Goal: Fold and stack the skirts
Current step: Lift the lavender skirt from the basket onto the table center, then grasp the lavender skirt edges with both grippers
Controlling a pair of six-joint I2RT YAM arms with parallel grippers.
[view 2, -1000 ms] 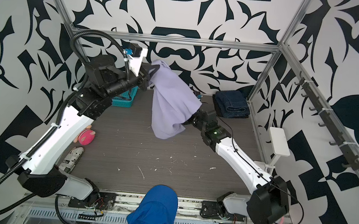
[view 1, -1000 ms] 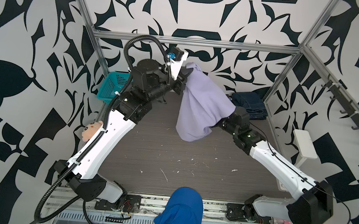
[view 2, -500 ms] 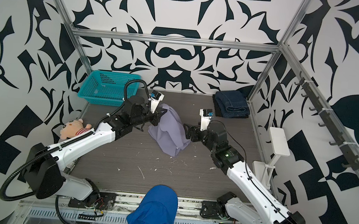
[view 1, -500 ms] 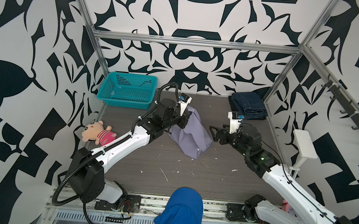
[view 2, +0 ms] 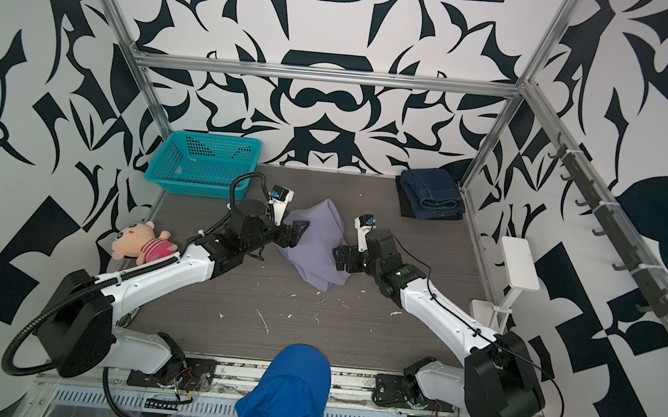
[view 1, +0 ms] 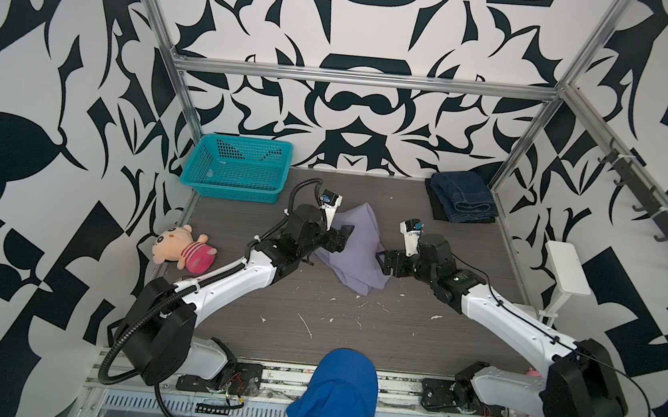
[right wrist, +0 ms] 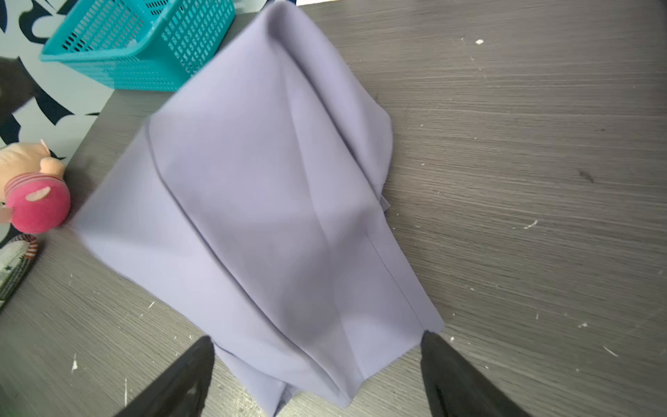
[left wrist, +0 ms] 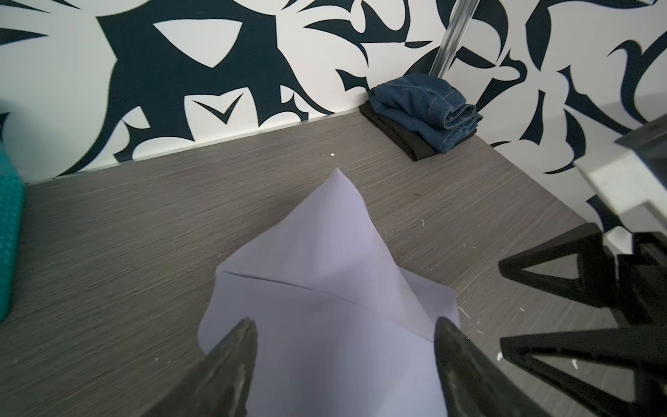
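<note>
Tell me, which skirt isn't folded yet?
The lavender skirt, lying rumpled and spread out in the middle. The denim skirt is folded and stacked on the folded black skirt in the far corner.

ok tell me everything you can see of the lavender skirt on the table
The lavender skirt is thin, smooth, pale lavender-grey cloth with a fine stitched seam line showing. It lies unfolded in a loose, creased heap near the middle of the grey table, with one corner peaked toward the back wall. The left pincer and the right pincer flank it from opposite sides, both wide open and neither clamped on it. Nothing else lies on it.
</note>
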